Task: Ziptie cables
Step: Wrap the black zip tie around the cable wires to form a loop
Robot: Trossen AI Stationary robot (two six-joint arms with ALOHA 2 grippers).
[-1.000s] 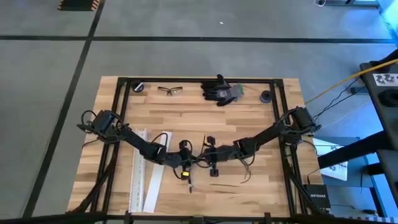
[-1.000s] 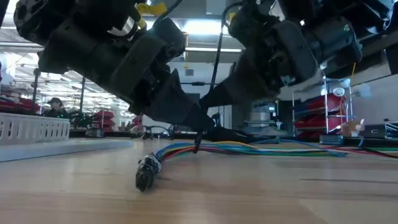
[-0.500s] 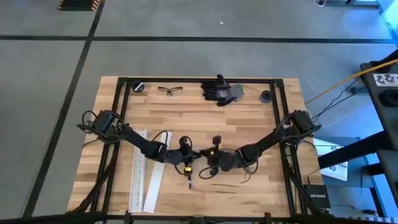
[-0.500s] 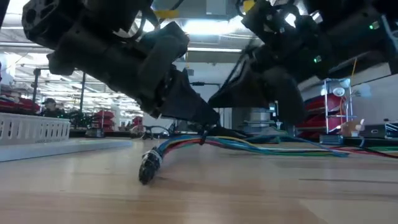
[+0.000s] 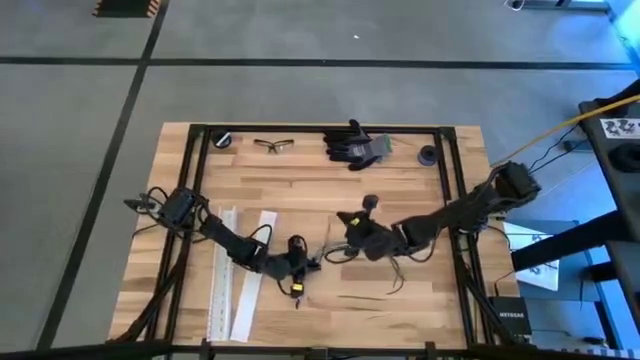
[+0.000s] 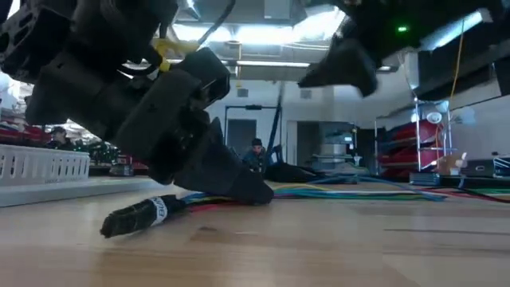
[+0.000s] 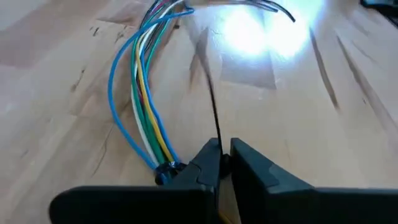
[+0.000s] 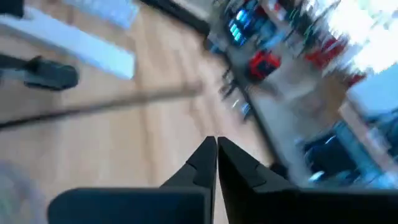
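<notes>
The cables [image 7: 142, 93], a bundle of coloured wires, lie on the wooden table; their bound dark end [image 6: 134, 218] points toward the near edge and the other ends splay [image 5: 395, 272]. My left gripper [image 7: 222, 160] is low at the bundle's bound end [image 5: 303, 266], shut on a thin black zip tie strip [image 7: 213, 112]. My right gripper [image 8: 216, 146] hangs shut above the table [image 6: 307, 81], clear of the cables, farther back and right of the left one [image 5: 350, 222]; nothing shows between its fingers. My left gripper pinches the thin black strip [image 7: 217, 144] between its two fingertips, right beside the bundle's bound end [image 7: 165, 172]. The fingers slant down to the table top [image 6: 256, 192] and lie along the strip, which runs on ahead of them over the wood.
Two long white channel strips [image 5: 226, 275] [image 5: 256, 262] lie left of the work spot. Safety glasses [image 5: 273, 145], dark gloves [image 5: 352, 146] and two small black round parts [image 5: 222, 140] [image 5: 428, 154] sit along the far edge. A person [image 6: 256, 151] stands in the room behind.
My right gripper has left the bundle, risen well above the table and swung toward the far right. My left gripper has gone a little toward the near edge, still shut. The bundle's bound end has been drawn along with it and now lies flatter on the wood.
</notes>
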